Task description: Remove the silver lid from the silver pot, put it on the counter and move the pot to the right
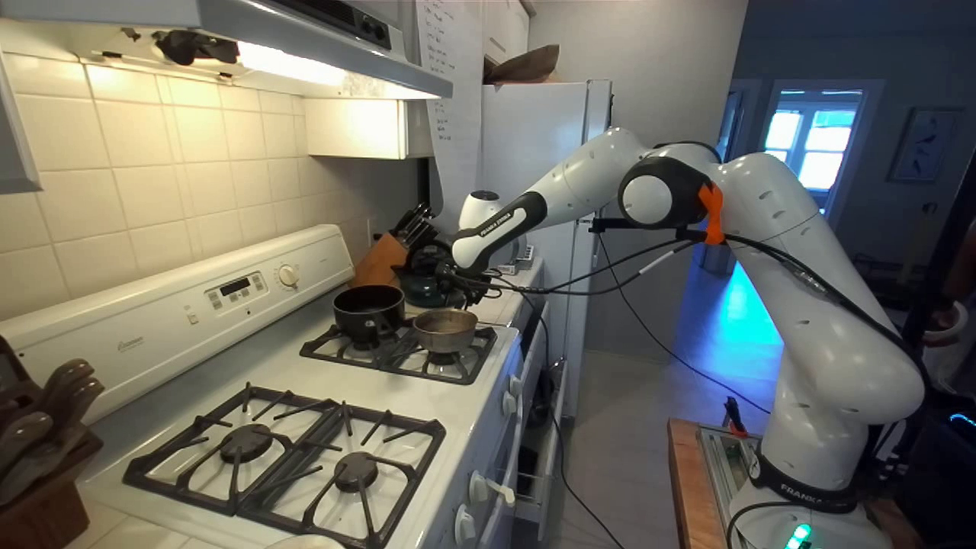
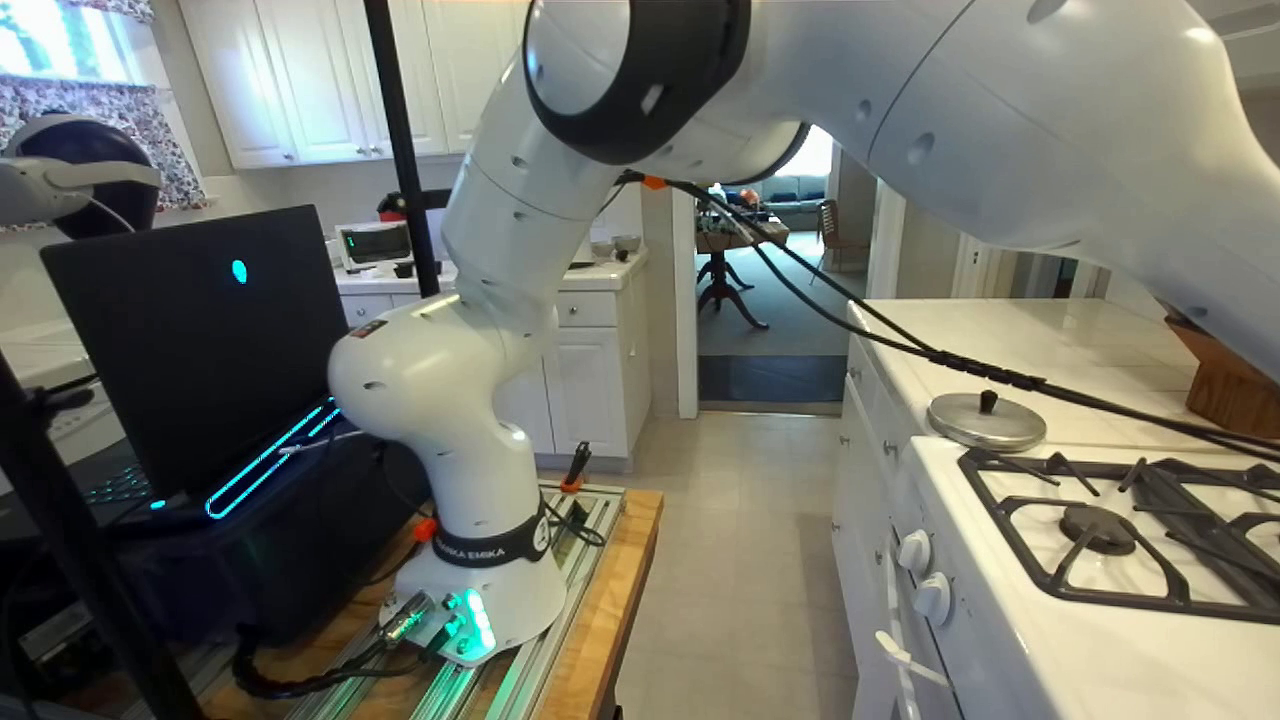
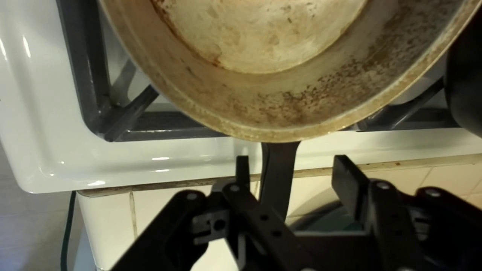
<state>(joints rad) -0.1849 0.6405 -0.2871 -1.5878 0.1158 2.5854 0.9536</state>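
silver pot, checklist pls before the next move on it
1. Silver pot resting on the grate: ok.
2. Silver lid off the pot: ok, it lies on the counter.
3. Handle between the fingers in the wrist view: ok.
4. Fingers at the right height for it: cannot tell.
5. End effector shut on the handle: not ok, open.
6. Black pan well away from the pot: not ok, close beside it.

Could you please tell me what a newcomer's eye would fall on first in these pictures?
Probably the big white robot arm, arching toward the stove in an exterior view. On it, beside the black pan, sits the lidless silver pot, its dark handle showing between the open jaws of the gripper in the wrist view. Then the silver lid, lying knob up on the counter beside the stove in an exterior view.
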